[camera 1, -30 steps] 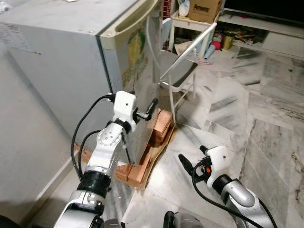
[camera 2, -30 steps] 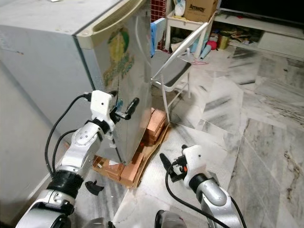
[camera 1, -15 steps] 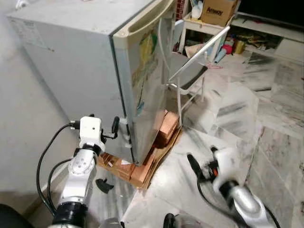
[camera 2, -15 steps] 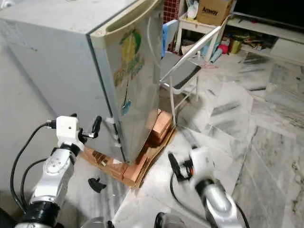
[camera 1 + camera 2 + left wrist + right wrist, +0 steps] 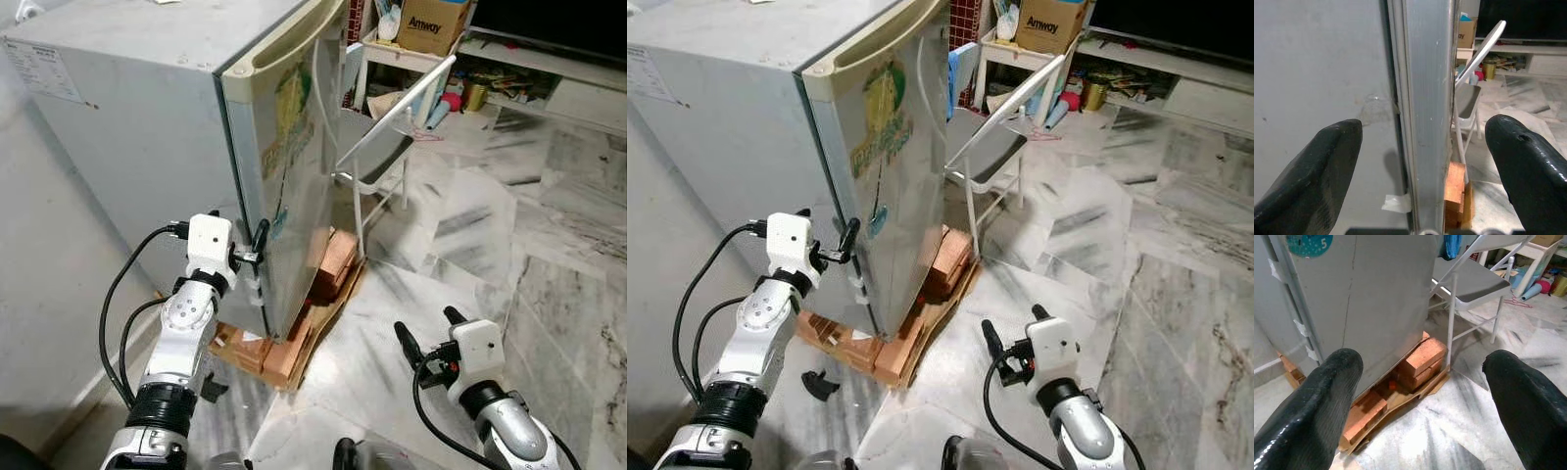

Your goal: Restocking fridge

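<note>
My left gripper (image 5: 1415,161) is hanging open astride the shut fridge door's (image 5: 299,137) near edge while my right gripper (image 5: 428,331) is idling open low, so I'm judging restocking barely begun.

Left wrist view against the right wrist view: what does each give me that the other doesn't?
Left wrist view: the fridge's grey side wall and door edge close up between the open left claw fingers. Right wrist view: the door face with a teal sticker, past the open right claw. Both: the folding chair and bricks under the fridge.
</note>
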Controlling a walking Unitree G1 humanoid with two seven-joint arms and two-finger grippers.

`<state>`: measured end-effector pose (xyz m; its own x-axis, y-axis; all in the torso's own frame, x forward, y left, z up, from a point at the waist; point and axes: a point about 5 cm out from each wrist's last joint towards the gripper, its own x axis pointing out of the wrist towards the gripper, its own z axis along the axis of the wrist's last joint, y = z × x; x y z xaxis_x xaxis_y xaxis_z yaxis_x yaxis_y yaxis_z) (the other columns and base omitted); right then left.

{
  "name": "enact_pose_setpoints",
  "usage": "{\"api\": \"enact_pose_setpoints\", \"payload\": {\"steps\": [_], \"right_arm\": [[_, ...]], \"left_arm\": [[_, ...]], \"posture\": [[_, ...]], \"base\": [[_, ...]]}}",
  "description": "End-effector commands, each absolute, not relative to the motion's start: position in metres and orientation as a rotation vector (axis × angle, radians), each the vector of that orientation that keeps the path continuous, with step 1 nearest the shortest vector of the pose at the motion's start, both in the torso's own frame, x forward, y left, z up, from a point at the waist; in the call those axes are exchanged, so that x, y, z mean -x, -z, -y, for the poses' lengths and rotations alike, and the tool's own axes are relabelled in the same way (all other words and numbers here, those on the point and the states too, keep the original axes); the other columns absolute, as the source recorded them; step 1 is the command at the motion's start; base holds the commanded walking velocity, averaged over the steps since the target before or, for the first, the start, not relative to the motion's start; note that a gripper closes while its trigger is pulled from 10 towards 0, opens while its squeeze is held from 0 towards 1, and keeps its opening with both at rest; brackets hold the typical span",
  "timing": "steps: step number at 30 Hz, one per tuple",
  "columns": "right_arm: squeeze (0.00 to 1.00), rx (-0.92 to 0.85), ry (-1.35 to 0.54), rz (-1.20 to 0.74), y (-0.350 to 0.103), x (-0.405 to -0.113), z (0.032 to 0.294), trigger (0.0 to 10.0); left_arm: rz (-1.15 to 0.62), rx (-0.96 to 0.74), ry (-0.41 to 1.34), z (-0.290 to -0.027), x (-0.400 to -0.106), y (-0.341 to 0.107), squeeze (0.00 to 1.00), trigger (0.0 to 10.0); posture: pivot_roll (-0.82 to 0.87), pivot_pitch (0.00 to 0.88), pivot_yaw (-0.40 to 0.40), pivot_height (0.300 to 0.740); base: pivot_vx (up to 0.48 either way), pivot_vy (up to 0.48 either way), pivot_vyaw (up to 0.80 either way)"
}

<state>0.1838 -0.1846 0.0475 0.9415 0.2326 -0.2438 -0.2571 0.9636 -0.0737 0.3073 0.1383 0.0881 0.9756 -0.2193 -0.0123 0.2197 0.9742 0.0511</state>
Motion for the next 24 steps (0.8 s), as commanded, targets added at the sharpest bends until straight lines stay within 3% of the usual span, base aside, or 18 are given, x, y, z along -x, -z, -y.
{"api": "enact_pose_setpoints", "payload": {"steps": [1, 8, 14, 24], "right_arm": [[0.00, 0.120, -0.230, -0.224, -0.049, -0.185, 0.191, 10.0], [0.00, 0.125, -0.239, -0.210, -0.053, -0.188, 0.190, 10.0], [0.00, 0.122, -0.249, -0.207, -0.056, -0.192, 0.186, 10.0], [0.00, 0.137, -0.244, -0.197, -0.062, -0.185, 0.185, 10.0]], "left_arm": [[-0.016, -0.051, 0.222, -0.138, -0.305, -0.085, 0.00, 10.0], [-0.044, 0.001, 0.245, -0.129, -0.314, -0.080, 0.00, 10.0], [-0.040, 0.003, 0.265, -0.120, -0.339, -0.092, 0.00, 10.0], [-0.044, -0.014, 0.245, -0.121, -0.358, -0.102, 0.00, 10.0]], "posture": [[-0.08, 0.019, -0.013, 0.740], [-0.09, 0.027, -0.023, 0.740], [-0.13, 0.037, -0.024, 0.740], [-0.15, 0.046, -0.021, 0.740]], "base": [[0.000, 0.000, 0.00], [0.000, 0.000, 0.00], [0.000, 0.000, 0.00], [0.000, 0.000, 0.00]]}}
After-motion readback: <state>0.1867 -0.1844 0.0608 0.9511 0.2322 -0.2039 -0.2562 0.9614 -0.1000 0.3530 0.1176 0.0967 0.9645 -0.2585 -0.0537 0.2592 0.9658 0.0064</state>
